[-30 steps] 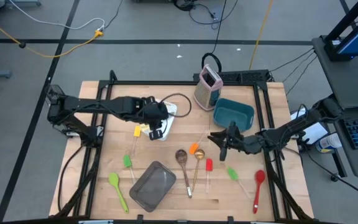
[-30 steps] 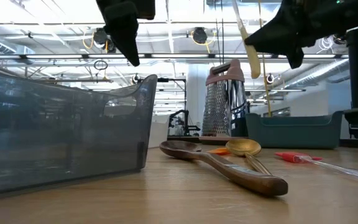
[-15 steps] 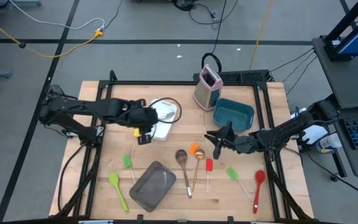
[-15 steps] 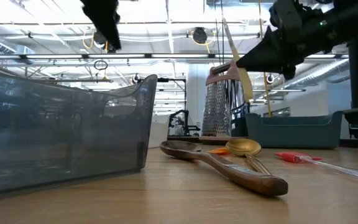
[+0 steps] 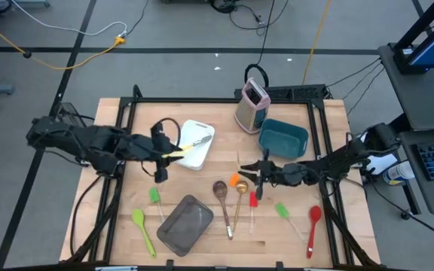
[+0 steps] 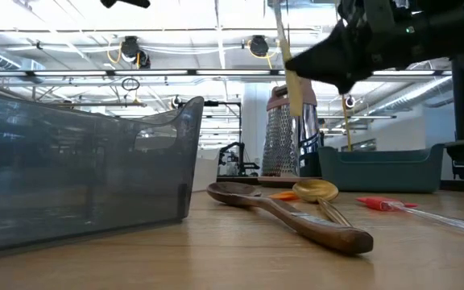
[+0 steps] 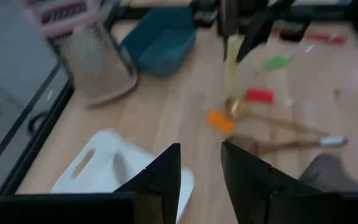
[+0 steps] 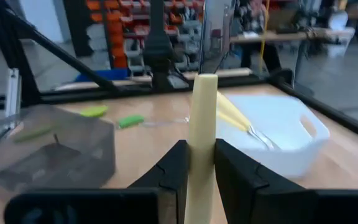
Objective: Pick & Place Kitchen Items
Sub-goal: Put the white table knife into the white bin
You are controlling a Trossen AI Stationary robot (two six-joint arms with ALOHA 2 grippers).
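Note:
My right gripper (image 5: 257, 175) hovers above the orange spatula (image 5: 236, 181), shut on a pale cream utensil (image 8: 203, 124) with a thin clear stem (image 6: 279, 32). My left gripper (image 5: 160, 170) is open and empty, left of the white tray (image 5: 199, 135); its fingers (image 7: 166, 177) frame bare wood. A yellow-handled knife (image 5: 175, 153) lies in the tray, its handle over the near-left rim. On the table lie a wooden spoon (image 5: 221, 189), gold spoon (image 5: 241, 187), red spatula (image 5: 253, 199), green spatulas (image 5: 281, 209) (image 5: 154, 196) (image 5: 139, 220) and a red spoon (image 5: 314, 217). My right gripper pinches the utensil's cream part (image 8: 202, 155) between its two fingers (image 8: 174, 168). The fingers reach in level from the table's right and lie across it. The utensil stands nearly upright with the clear stem on top, lifted clear of the table.
A grey pan (image 5: 184, 223) sits at the near edge between the green spatulas and the spoons. The teal bin (image 5: 283, 138) and the upright grater (image 5: 252, 102) stand at the far side, right of the tray. Bare wood lies left of the tray.
My left gripper has drawn back from over the white tray toward the table's left edge, rising and tipping up; the knife stayed in the tray. My right gripper has carried the cream utensil toward the table's left and a little down, rolling it from tilted to nearly upright.

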